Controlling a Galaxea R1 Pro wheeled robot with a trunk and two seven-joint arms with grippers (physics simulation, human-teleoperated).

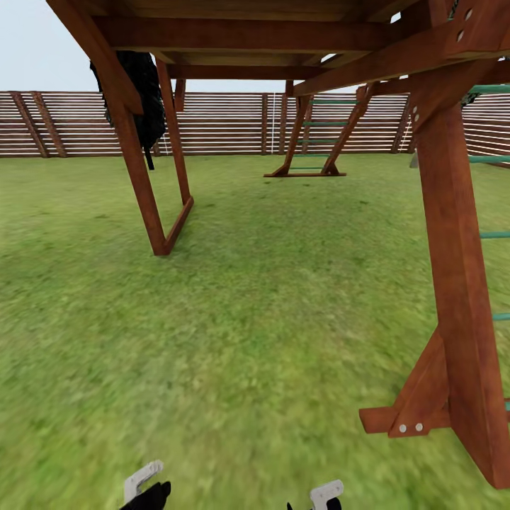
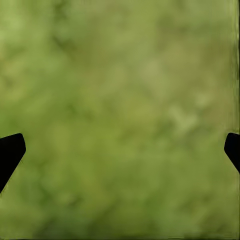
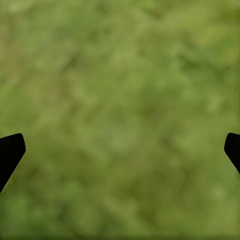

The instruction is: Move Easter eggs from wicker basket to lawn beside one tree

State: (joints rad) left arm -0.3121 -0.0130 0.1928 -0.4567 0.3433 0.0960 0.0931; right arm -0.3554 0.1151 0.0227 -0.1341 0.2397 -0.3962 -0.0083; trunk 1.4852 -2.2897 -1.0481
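Note:
Green lawn [image 1: 269,312] spreads out in front of me in the head view. The Easter eggs, the wicker basket and the pale-trunked tree are out of view. My left gripper [image 2: 120,150] points down at blurred grass, its two black fingertips [image 2: 11,150] far apart with nothing between them: it is open. My right gripper [image 3: 120,150] likewise hangs open over bare grass, with one fingertip [image 3: 232,147] showing at each side of the frame. The tops of both arms peek in at the bottom of the head view, left [image 1: 145,489] and right [image 1: 322,494].
A wooden playset stands over me: a thick post with a foot brace [image 1: 453,283] close on the right, slanted legs [image 1: 142,184] at the left, an A-frame ladder [image 1: 312,134] farther back. A dark tree stands behind the left legs. A brown slat fence [image 1: 227,124] closes off the far side.

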